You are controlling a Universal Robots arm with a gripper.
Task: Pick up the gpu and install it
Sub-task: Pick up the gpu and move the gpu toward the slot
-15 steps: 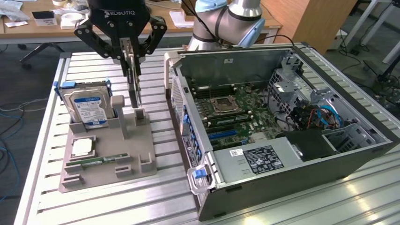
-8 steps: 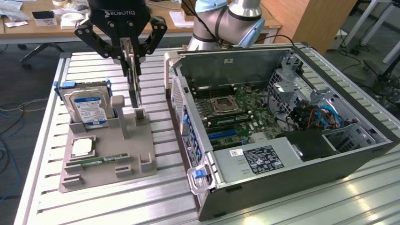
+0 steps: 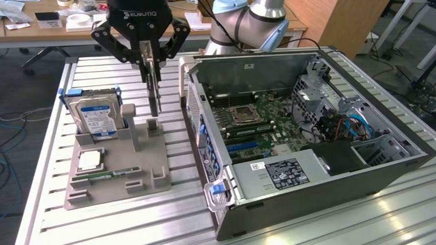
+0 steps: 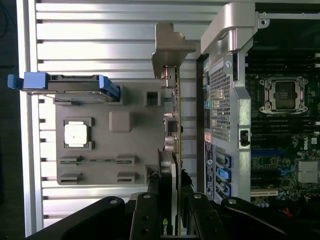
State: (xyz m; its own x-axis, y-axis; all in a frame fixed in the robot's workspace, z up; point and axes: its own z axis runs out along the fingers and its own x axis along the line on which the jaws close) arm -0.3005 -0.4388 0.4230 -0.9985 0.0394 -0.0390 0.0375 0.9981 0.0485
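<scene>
**desk:** grey tray (image 3: pixel 126 153) first. what's sitting in it?

**me:** it lies beside the case (image 3: pixel 286 214), on the vented-wall side. the hard drive (image 3: pixel 97 117) stands upright in its slot. a cpu chip (image 3: pixel 90 161) sits in a recess on the tray's side away from the case, and a memory stick (image 3: pixel 109 176) stands on its long edge near that. the case itself is open, with the motherboard (image 3: pixel 259 120) bare and the power supply (image 3: pixel 283 173) at the near end.

**desk:** and the gpu?

**me:** i have the gpu (image 3: pixel 154 94) hanging edge-down in the gripper (image 3: pixel 150 57). the jaws are roughly half closed and pinched on its upper end. it hangs over the tray edge nearest the case, close to the case wall. i can't tell whether its low end is clear of the tray's post.

**desk:** what worries you?

**me:** three things, as i judge it. the pinch is at one end of a thin card, so it could pivot or slip. if the low end isn't clear of the post, moving sideways would drag the tray and might tip the drive. the metal bracket (image 4: pixel 167 50) could also snag the case rim because the gap is so narrow.
</scene>
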